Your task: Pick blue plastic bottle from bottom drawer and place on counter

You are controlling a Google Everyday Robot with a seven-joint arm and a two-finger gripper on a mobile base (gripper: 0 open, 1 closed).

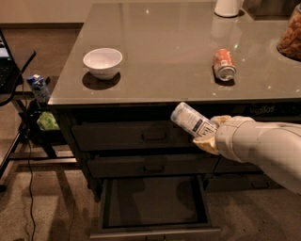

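My gripper (206, 135) is shut on the blue plastic bottle (190, 118), a pale bottle with a white label and dark print. It hangs tilted in front of the cabinet's top drawer front, just below the counter's front edge, cap end pointing up and left. The white arm comes in from the right. Beneath it the bottom drawer (155, 229) stands pulled open, its dark floor bare. The glossy grey counter (164, 56) spreads above.
On the counter sit a white bowl (102, 62) at the left and a red-orange soda can (224, 65) lying at the right, with a white jug (228, 7) and a snack jar (290, 35) at the back right. A black side table (19, 80) with a blue-topped container (37, 87) stands left.
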